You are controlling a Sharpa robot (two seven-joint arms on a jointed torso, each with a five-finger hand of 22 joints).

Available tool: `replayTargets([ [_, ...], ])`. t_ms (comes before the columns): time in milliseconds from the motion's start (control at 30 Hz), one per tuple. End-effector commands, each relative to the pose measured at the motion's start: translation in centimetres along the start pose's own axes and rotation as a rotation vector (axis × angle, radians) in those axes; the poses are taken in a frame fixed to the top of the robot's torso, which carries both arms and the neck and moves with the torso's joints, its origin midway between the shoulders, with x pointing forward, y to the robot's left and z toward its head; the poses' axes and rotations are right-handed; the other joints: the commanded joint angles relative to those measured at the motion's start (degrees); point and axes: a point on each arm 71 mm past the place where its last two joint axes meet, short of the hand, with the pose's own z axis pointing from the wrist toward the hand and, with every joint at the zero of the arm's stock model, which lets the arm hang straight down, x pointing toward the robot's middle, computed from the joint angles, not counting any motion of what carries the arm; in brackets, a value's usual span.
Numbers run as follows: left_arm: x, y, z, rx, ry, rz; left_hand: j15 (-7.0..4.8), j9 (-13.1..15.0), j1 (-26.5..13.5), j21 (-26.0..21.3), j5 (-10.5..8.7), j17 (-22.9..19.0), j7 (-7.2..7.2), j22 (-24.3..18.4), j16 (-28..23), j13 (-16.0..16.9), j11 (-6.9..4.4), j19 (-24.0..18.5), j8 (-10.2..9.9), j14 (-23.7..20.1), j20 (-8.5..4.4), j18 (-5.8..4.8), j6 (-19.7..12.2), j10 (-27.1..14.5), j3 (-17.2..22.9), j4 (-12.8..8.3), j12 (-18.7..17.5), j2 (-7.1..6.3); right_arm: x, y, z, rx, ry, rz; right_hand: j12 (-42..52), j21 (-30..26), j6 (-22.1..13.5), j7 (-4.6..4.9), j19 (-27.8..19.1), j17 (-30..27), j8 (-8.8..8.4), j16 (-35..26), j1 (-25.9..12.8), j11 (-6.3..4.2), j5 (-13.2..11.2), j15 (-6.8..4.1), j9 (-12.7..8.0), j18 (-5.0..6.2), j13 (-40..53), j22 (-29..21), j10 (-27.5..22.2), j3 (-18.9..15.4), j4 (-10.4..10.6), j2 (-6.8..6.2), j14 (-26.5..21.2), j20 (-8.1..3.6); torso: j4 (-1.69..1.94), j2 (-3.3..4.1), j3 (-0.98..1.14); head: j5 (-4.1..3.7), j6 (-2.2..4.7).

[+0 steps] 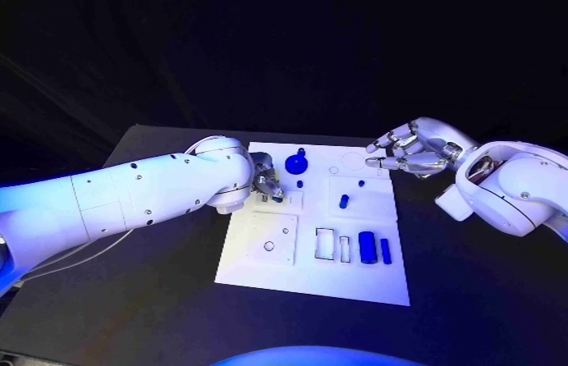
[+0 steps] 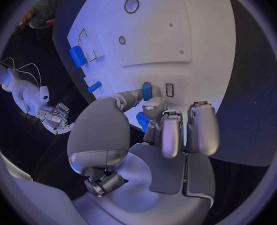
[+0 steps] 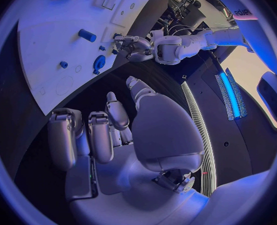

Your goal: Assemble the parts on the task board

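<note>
Left hand (image 2: pixel 152 116) pinches small blue part (image 2: pixel 146 90) over task board (image 1: pixel 310 280); right hand (image 1: pixel 412 154) hovers off board edge, fingers loosely curled, empty.

Left hand (image 1: pixel 263 187) fingers pinch closed; right hand (image 1: pixel 410 154) hovers, fingers curled.

You have one white task board (image 1: pixel 310 280) on the black table (image 1: pixel 474 300), and two hands over it, the left hand (image 1: pixel 265 185) and the right hand (image 1: pixel 410 154). Six blue parts (image 1: pixel 366 247) show on the board from the head view; smaller ones may be hidden.
</note>
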Motion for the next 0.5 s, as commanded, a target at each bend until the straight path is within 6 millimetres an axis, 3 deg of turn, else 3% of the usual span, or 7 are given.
replayTargets([
  [33,0.4,-0.12,0.18,0.0,0.046,0.012,-0.39,0.17,-0.41,0.34,0.29,9.59,-0.96,0.05,-0.36,0.04,-0.05,0.21,0.17,4.36,-0.36,-0.68,0.91,0.37,9.54,-9.22,0.11,0.28,0.17,0.14,0.0,-0.014,0.013,-0.008,-0.31,-0.27,0.25,0.01,2.45,11.57,0.2,-0.08,-0.31,-0.38,0.08,-0.5,-0.06,1.17,-0.04,8.49,-0.17,-0.27,0.15,0.47,5.11,-0.35,-0.01,0.01,0.0,-0.01,-0.11],
  [500,0.69,-0.35,0.5,-0.005,0.089,0.044,-0.49,0.64,-2.03,0.45,-0.39,9.61,-1.37,0.29,-0.36,-1.17,-0.27,0.26,0.93,4.38,-0.33,-0.72,1.05,0.37,8.67,-8.54,-0.4,-0.28,0.12,0.09,-0.09,-0.013,0.013,-0.008,-0.35,-0.35,0.27,0.0,2.42,11.45,0.23,-0.17,-0.36,-0.38,0.09,-0.51,-0.07,1.19,-0.09,8.42,-0.21,-0.32,0.2,0.48,5.08,-0.36,0.07,-0.01,0.0,-0.42,-0.28],
])
